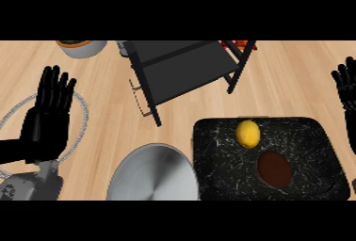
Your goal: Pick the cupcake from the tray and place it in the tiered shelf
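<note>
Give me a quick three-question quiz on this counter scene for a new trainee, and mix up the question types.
1. True or false: the cupcake already sits in the tiered shelf.
2. What shares the black tray with the cupcake? A) a yellow fruit B) a spoon C) a mug
3. Fill in: the left hand and the right hand are both ____ (open or shut).
Key: 1 false, it lies on the tray; 2 A; 3 open.

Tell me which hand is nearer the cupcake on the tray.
Right. The right hand rests open up and right of the cupcake, past the tray; the left hand is far left, beyond the metal bowl.
</note>
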Available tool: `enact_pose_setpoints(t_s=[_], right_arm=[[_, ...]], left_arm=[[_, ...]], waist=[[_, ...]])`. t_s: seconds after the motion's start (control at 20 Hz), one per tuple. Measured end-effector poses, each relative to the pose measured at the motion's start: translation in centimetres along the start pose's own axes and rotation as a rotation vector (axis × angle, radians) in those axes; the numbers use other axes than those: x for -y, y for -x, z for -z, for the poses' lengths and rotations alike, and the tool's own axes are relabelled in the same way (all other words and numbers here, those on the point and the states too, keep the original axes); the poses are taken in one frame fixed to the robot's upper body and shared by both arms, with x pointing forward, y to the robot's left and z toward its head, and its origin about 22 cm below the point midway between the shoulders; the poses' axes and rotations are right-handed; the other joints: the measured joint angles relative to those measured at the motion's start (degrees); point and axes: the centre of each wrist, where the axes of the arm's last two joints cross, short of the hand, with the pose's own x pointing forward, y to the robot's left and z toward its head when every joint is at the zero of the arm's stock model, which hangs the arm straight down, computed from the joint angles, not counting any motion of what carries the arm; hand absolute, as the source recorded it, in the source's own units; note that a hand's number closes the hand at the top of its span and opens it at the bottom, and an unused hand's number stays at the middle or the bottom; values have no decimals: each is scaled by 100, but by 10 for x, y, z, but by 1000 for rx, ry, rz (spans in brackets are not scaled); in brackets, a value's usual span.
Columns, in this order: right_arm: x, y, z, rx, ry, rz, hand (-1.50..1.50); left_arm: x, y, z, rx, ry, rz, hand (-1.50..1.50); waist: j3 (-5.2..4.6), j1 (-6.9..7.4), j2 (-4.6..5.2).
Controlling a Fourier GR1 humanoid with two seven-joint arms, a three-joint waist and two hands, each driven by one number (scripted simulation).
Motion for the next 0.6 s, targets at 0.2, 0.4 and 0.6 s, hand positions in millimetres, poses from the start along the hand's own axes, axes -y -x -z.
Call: enact_pose_setpoints(t_s=[0.2, 0.4, 0.6], right_arm=[[29, 7, -24, -162, 134, -105, -150], [77, 33, -71, -468, 305, -355, 150], [75, 47, -115, -637, 509, -298, -150]], left_arm=[[-17, 17, -16, -118, 30, 123, 0], [-41, 42, -40, -300, 56, 260, 0], [-43, 61, -61, -434, 132, 324, 0]], waist=[[-9, -165, 48], [-40, -527, 160], [-18, -429, 112]])
